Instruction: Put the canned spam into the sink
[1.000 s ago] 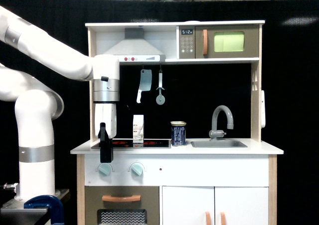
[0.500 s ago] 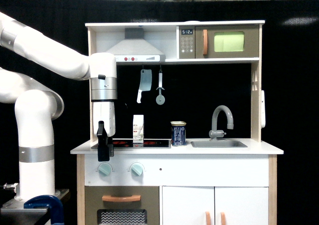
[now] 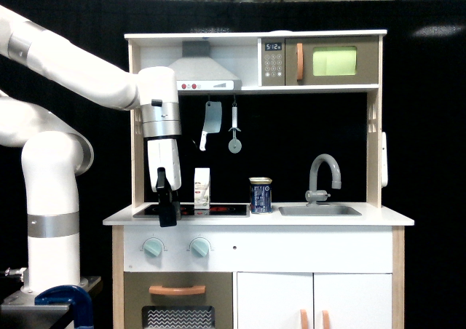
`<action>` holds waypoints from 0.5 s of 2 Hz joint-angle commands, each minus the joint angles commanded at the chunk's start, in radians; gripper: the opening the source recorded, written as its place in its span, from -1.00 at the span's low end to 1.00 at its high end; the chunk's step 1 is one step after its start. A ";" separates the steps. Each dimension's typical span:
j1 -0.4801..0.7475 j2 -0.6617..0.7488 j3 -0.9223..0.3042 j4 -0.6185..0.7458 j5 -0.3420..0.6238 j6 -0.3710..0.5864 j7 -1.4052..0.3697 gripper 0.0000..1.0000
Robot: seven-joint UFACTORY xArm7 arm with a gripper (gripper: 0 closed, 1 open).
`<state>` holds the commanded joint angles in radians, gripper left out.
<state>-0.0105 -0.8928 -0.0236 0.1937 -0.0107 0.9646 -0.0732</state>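
The canned spam (image 3: 260, 196), a dark blue tin with a pale top rim, stands upright on the white counter between the stovetop and the sink (image 3: 319, 210). The sink is a shallow grey basin with an arched grey faucet (image 3: 323, 175) at the exterior view's right of the tin. My gripper (image 3: 168, 218) hangs pointing down at the counter's front left edge, well to the left of the tin and apart from it. Its black fingers look empty, but this side view does not show whether they are open or shut.
A slim white carton (image 3: 202, 188) stands on the black stovetop (image 3: 218, 209) between my gripper and the tin. A toy cleaver (image 3: 210, 122) and a round utensil (image 3: 234, 131) hang above. The hood and microwave shelf (image 3: 291, 89) overhang the counter. Two knobs (image 3: 175, 248) sit below my gripper.
My gripper has risen slightly and shifted toward the exterior view's right, from beside the left knob to the counter's front edge. The tin and carton have not moved.
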 joint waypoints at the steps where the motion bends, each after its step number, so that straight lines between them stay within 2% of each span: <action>1: 0.169 0.271 -0.218 0.238 -0.012 -0.096 -0.540 1.00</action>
<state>0.1587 -0.6217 -0.2411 0.4317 -0.0227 0.8689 -0.6134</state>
